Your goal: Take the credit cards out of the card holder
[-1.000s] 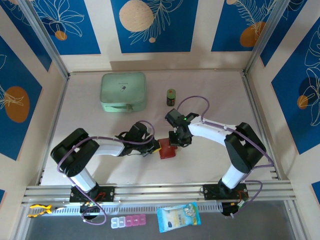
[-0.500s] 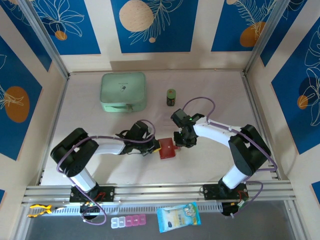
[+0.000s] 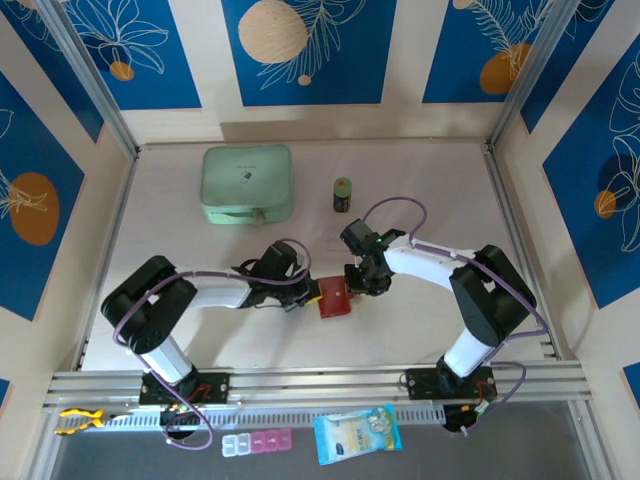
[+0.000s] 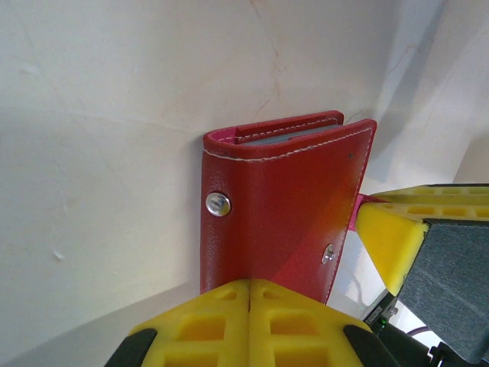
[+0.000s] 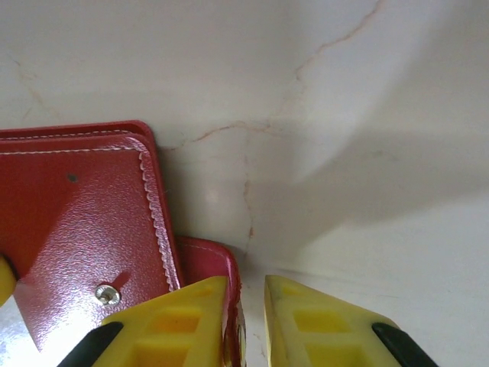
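The dark-red card holder (image 3: 334, 297) lies mid-table between both arms. My left gripper (image 3: 305, 293) is shut on the near edge of its cover (image 4: 283, 199), and the jaws meet with no gap (image 4: 250, 284). My right gripper (image 3: 357, 287) sits at the holder's right side, with its jaws a little apart (image 5: 246, 287). The holder's snap tab (image 5: 210, 260) rests against the inside of the right gripper's left finger (image 5: 183, 321), while the other finger stands off it. The credit cards are hidden; between the covers I make out just a thin grey edge (image 4: 290, 131).
A mint-green zip case (image 3: 247, 184) and a small green-lidded jar (image 3: 342, 194) stand at the back. On the front rail lie a pill box (image 3: 257, 443), a blue packet (image 3: 357, 433) and a yellow-handled tool.
My right gripper's jaws have parted slightly and it has shifted a little right, then back toward the holder. The left gripper and the holder have stayed put.
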`<state>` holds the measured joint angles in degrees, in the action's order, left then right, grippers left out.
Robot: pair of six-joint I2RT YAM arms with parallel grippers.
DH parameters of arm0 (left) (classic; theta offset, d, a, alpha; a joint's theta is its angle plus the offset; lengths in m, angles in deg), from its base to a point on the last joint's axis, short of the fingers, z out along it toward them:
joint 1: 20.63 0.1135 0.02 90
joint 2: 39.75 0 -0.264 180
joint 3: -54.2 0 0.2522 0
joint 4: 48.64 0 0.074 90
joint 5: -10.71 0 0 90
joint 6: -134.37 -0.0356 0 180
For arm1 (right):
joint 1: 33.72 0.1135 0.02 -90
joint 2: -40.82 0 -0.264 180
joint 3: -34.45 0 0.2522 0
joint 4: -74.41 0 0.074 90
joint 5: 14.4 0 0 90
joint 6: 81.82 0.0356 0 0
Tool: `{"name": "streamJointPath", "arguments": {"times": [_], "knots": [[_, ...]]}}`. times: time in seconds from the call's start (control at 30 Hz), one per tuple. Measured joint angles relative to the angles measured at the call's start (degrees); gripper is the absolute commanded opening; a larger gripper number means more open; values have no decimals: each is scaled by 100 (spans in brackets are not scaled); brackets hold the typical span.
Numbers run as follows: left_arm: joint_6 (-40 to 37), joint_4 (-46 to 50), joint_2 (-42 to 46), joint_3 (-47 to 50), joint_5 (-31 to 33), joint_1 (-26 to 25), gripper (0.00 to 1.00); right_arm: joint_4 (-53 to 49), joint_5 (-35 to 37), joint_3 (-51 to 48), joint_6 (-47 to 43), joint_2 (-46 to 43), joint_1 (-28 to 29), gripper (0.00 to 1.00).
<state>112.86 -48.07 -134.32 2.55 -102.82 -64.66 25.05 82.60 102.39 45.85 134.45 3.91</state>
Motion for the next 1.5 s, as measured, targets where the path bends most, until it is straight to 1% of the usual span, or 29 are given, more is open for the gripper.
{"name": "streamJointPath", "arguments": {"times": [0.47,0.6,0.7,0.87,1.03,1.17,1.5], "knots": [[2,15,0,-11,-2,0,0,352,-343,-151,-15,37,-26,14],[2,17,0,-15,-2,0,0,393,-389,-175,-15,37,-26,11],[0,22,0,-24,-4,0,3,398,-400,-181,-13,37,-26,9],[-48,107,2,-103,-2,2,10,350,-400,-181,-17,24,-59,7],[-258,435,238,-273,4,44,15,140,-339,-179,-85,-166,-118,6],[-584,876,560,-540,46,164,17,-162,-249,-101,-208,-385,-184,6],[-1410,1893,1342,-782,216,841,21,-748,-199,356,-291,-697,-157,5]]}}
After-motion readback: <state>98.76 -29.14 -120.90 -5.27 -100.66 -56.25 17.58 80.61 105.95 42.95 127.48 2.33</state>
